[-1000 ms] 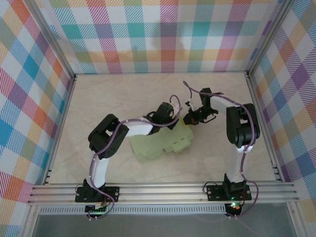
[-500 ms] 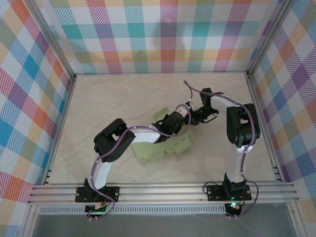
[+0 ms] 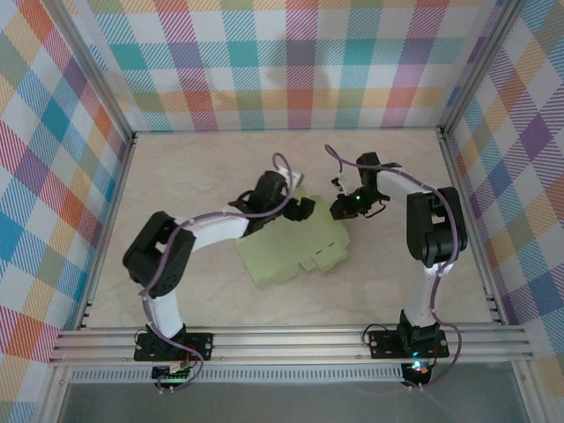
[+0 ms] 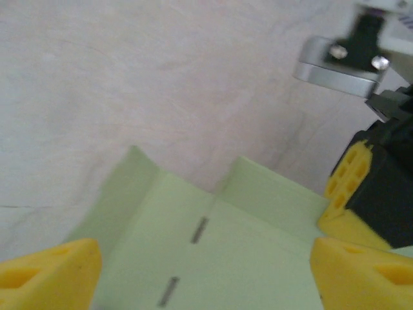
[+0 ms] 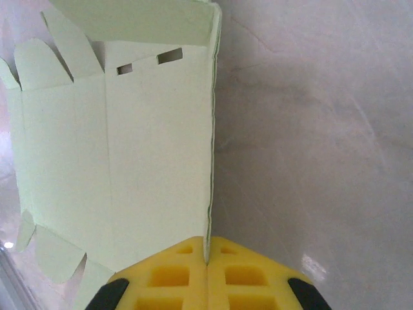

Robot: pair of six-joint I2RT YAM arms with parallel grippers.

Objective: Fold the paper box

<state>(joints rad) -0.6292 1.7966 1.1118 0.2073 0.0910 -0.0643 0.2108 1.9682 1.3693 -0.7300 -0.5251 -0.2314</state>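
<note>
The box lies as a flat cut-out on the worktop, between the two arms. Its long axis runs roughly left to right, with the far corner angled toward the right arm. The right tool is together on the card. Its yellow pads pinch the sheet's thin right-hand edge, and the whole sheet stretches away from them, with one flap raised at the end farthest from the pads. The left tool is spread wide apart and holds nothing. It hangs over the far edge of the sheet, with a slotted panel below it, two raised flaps just ahead, and the right tool close by on its right. With that edge pinned, the loose card lies toward the near side and to the left. So the left arm looks the nearer one to work the far flaps, coming at them across the long axis.
</note>
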